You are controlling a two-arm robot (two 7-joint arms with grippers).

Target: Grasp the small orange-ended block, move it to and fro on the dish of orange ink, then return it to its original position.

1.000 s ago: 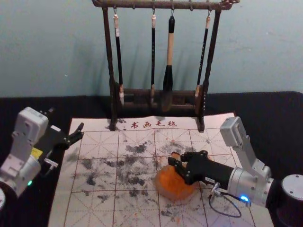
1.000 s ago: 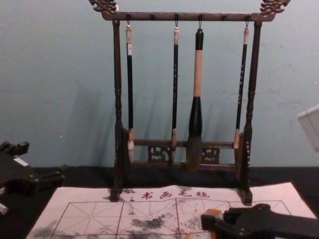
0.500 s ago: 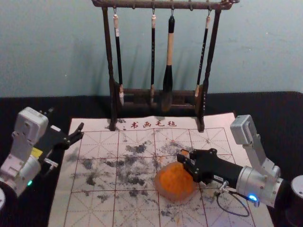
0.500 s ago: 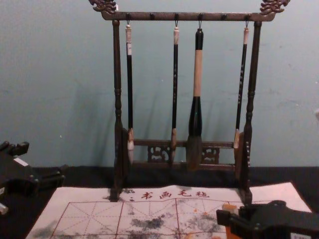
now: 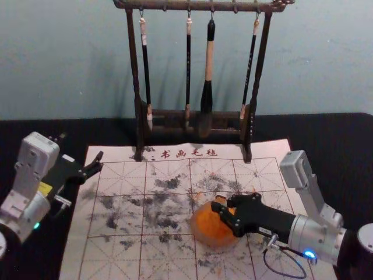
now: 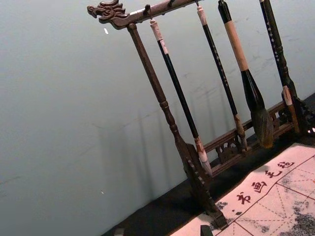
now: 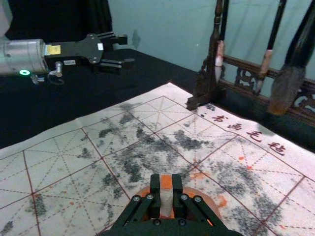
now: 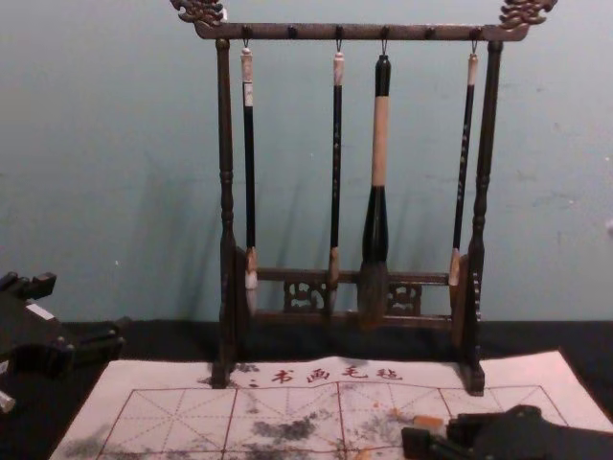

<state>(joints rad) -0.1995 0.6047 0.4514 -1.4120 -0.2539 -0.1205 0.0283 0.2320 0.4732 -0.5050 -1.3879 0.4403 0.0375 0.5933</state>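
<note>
The right gripper point(image 5: 224, 209) reaches in from the right edge of the mat, over the dish. It is closed firmly on a small block with orange sides and a white end point(image 7: 166, 201), which stands between its two black fingers. The block is above the far part of the round, shallow, pale dish point(image 5: 213, 243), which contains orange ink point(image 5: 210, 226). Whether the block touches the ink, I cannot tell. The dish lies in the right half of the mat, well apart from the far edge.

The cream mat point(image 5: 111, 262) carries a red grid, many grey-black ink stains and some small orange spots. The left gripper point(image 5: 81, 149) is parked near the far left corner of the mat, with its fingers spread apart and nothing between them.

Along the far edge of the mat there are dark red written characters point(image 5: 189, 153). At this same edge stands a dark brown carved wooden rack point(image 5: 139, 122), upright, with its feet on the mat. Three thin brushes point(image 5: 188, 64) and one thick brush with a black and tan handle point(image 5: 210, 58) hang from it. Behind are the black cloth point(image 5: 315, 134) and the pale blue-green wall point(image 5: 326, 58).
</note>
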